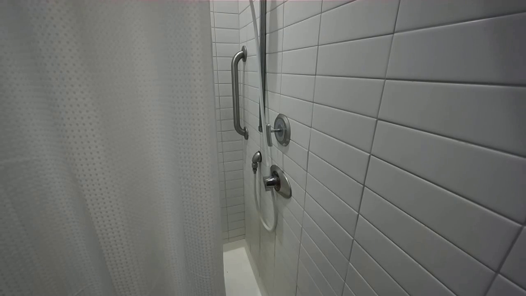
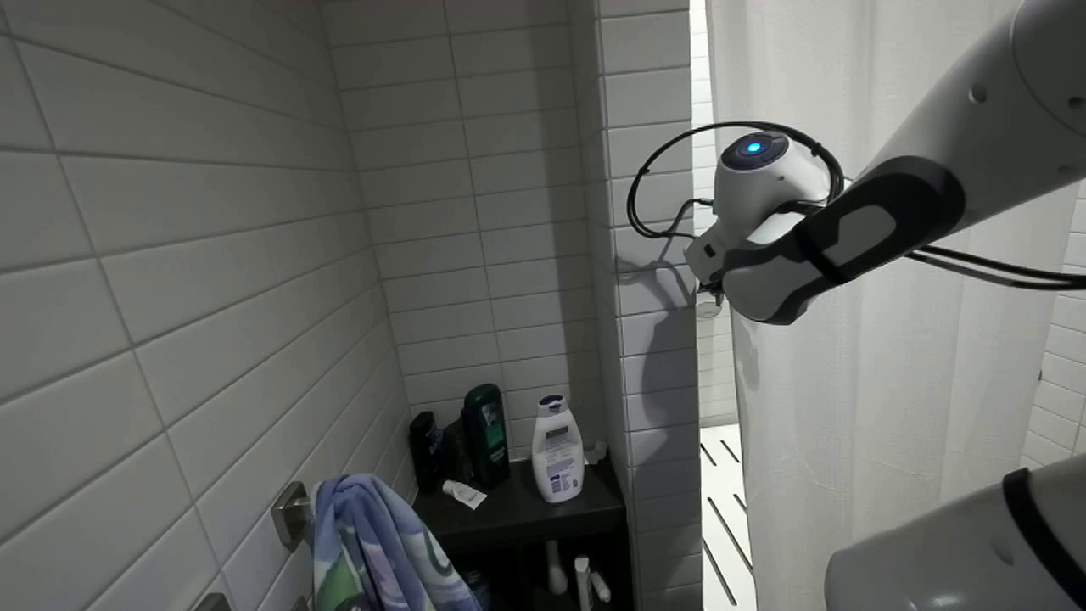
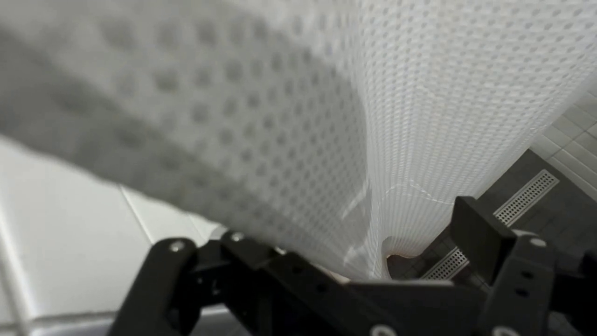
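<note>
1. White dot-patterned shower curtain (image 3: 443, 102): hangs at the black two-fingered end effector (image 3: 373, 242); contact cannot be determined.
2. End effector: fingers apart, curtain material visible between them.
3. White tiled wall (image 1: 370, 123): stands beside the curtain in an exterior view and carries a round metal valve plate (image 1: 282, 130).
4. Black shelf unit (image 2: 526, 522): supports an upright white plastic bottle (image 2: 557, 471) and an upright dark green plastic bottle (image 2: 485, 433).

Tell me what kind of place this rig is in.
Most likely a bathroom with a shower: a white curtain hangs beside tiled walls, and a metal grab bar and a looping hose show past its edge. Whether it's a home or shared facility, I can't tell.
</note>
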